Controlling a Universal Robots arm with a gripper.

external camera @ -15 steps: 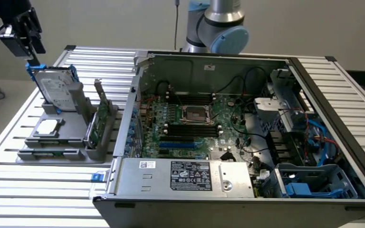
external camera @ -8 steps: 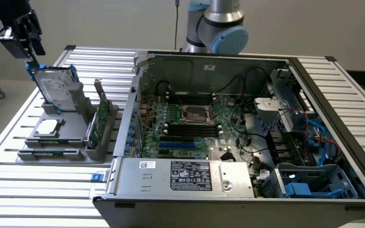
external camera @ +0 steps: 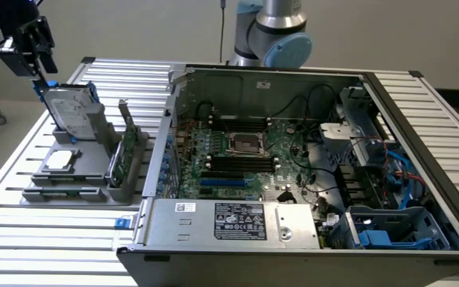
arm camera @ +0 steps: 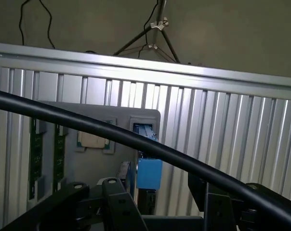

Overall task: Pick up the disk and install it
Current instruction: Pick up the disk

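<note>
I have the black pincer hanging just above the top edge of the silver-grey metal hard disk in its bright blue plastic carrier; the disk stands upright in a slot of the grey plastic holder on the ribbed aluminium tabletop, to the exterior view's left of the open dark computer case; from the wrist I see the pincer spread wide, gripping nothing, the disk showing between its fingers with gaps either side.
</note>
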